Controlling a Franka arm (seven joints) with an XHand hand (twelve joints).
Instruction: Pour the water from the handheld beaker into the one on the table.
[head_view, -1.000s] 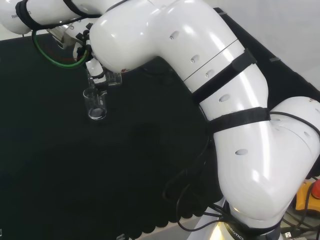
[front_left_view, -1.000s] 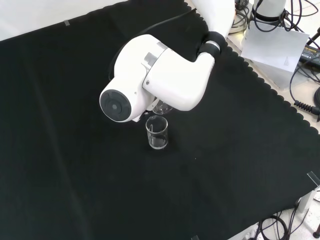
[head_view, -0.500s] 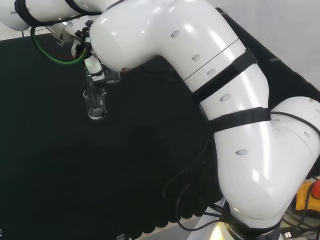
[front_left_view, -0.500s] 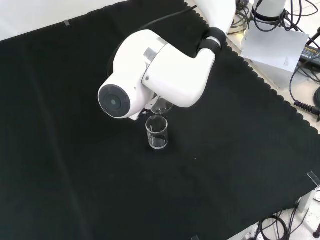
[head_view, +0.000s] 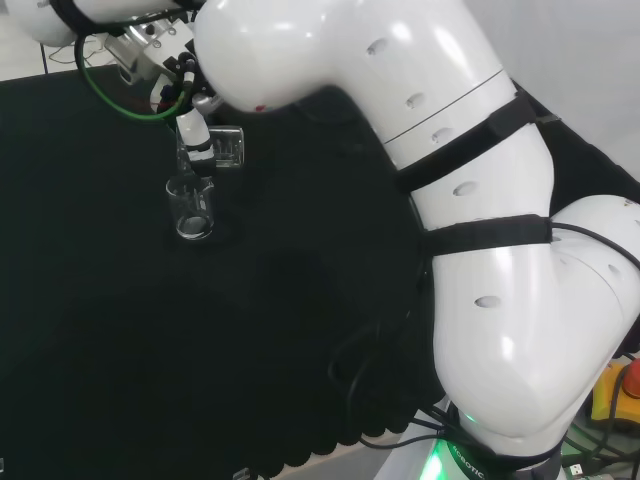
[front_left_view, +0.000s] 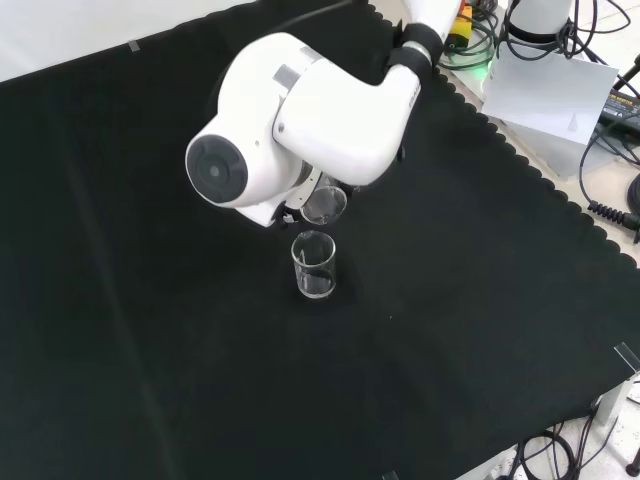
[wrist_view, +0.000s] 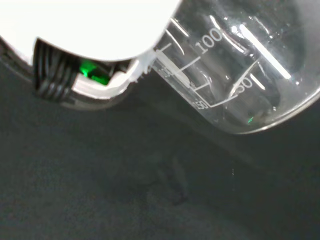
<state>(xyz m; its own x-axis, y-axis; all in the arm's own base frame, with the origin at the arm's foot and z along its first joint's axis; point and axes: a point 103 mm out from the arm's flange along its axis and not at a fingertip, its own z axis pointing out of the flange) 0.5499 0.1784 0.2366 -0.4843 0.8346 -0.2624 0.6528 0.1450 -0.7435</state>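
Note:
A clear glass beaker (head_view: 226, 148) hangs tilted well above the cloth, with the hand (head_view: 190, 130) shut on it. In the front view this held beaker (front_left_view: 323, 205) shows its round mouth below the arm's big white link. In the wrist view the held beaker (wrist_view: 240, 75) is close and large with printed scale marks, beside a white part of the hand (wrist_view: 90, 30). A second clear beaker (head_view: 190, 210) stands upright on the black cloth, directly below and in front of the held one (front_left_view: 314, 265). I cannot tell how much water either holds.
The arm's white links (head_view: 470, 200) take up the right of the head view, and one link with a round grey cap (front_left_view: 215, 170) stands before the hand in the front view. Cables and papers (front_left_view: 560, 90) lie past the cloth's scalloped edge.
The arm has swung a little, keeping the held beaker about where it was above the standing beaker. The standing beaker has not moved.

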